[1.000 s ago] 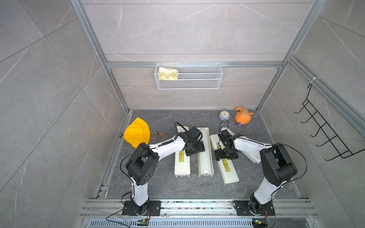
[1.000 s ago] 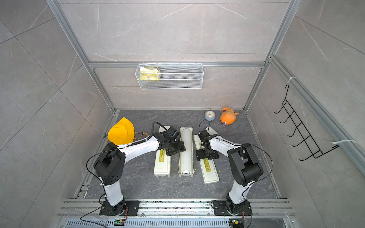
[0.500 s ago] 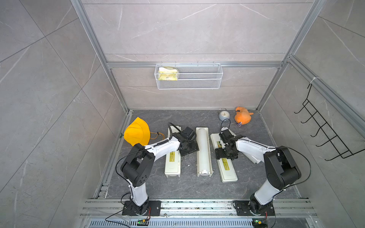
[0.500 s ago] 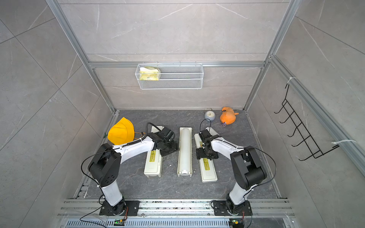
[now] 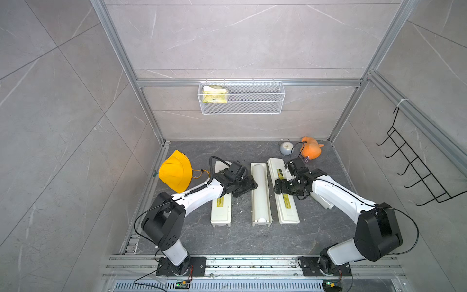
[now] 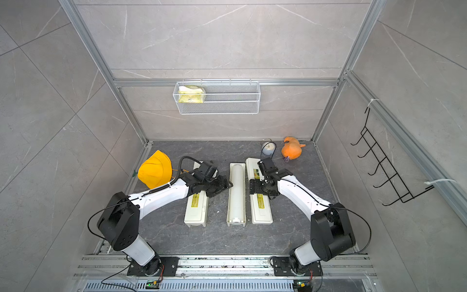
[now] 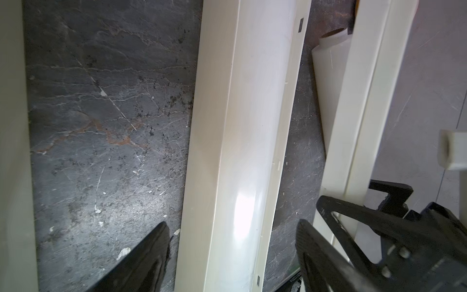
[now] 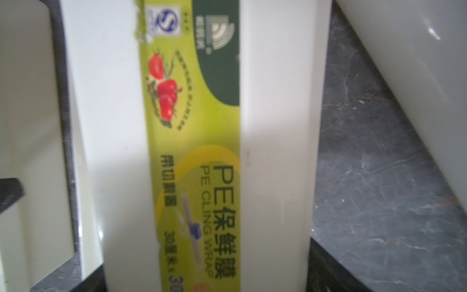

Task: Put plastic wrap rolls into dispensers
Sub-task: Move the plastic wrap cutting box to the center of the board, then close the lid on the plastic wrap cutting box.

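In the middle lies an open dispenser (image 5: 262,222) with a plastic wrap roll (image 5: 260,187) in its trough. My left gripper (image 7: 233,222) is open and straddles it, its fingers clear of both walls. A closed dispenser (image 5: 221,209) with a yellow label lies to its left, under my left arm. A labelled dispenser (image 5: 288,209) lid is held in the air to the right of the trough. My right gripper (image 5: 286,188) is set across this lid, fingers tight against both long sides (image 8: 273,126). A second roll (image 5: 323,202) lies beyond it, partly hidden under my right arm.
A yellow cap (image 5: 175,172) lies at the left of the floor. A small clock (image 5: 286,148) and an orange plush toy (image 5: 310,150) sit at the back right. A wire basket (image 5: 241,97) hangs on the back wall and a black hook rack (image 5: 417,172) on the right wall.
The left dispenser has slid to the left, away from the open trough. My left gripper has since risen a little over the trough. My right gripper has lifted the lid off the table, jaws slightly narrower.
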Controlling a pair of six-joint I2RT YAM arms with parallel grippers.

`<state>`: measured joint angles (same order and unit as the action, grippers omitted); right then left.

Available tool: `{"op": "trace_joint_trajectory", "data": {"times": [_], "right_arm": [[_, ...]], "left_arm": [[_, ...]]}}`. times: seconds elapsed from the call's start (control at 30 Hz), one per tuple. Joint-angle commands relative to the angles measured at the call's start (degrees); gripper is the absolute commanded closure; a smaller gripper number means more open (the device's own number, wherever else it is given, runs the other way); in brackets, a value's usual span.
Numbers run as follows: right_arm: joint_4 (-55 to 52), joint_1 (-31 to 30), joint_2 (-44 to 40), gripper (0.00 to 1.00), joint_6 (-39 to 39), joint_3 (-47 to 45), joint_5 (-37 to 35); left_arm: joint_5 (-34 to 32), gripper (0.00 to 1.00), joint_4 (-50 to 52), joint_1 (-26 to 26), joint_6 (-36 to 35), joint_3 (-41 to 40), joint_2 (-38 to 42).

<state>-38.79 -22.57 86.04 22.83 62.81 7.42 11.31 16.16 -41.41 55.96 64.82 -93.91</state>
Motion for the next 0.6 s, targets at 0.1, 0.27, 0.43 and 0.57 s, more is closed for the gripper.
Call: {"op": "trace_joint_trajectory", "data": {"times": [0.1,0.27,0.43,0.57], "right_arm": [[0.8,-3.4,0.6,0.09,6.7,3.9,3.8],[3.5,-5.8,2.2,0.09,10.9,4.5,4.0],[4.2,-8.6,5.0,0.08,13.8,6.1,2.5],[6.1,-10.1,7.0,0.08,16.5,6.3,1.4]], "left_arm": [[0.5,0.20,-4.7,-0.3,1.9,-3.0,6.6],[3.2,0.20,-8.2,-0.2,0.8,-5.8,7.6],[4.4,0.20,-9.7,1.5,0.5,-9.6,10.5],[6.3,0.20,-11.1,5.1,1.4,-13.4,12.6]]}}
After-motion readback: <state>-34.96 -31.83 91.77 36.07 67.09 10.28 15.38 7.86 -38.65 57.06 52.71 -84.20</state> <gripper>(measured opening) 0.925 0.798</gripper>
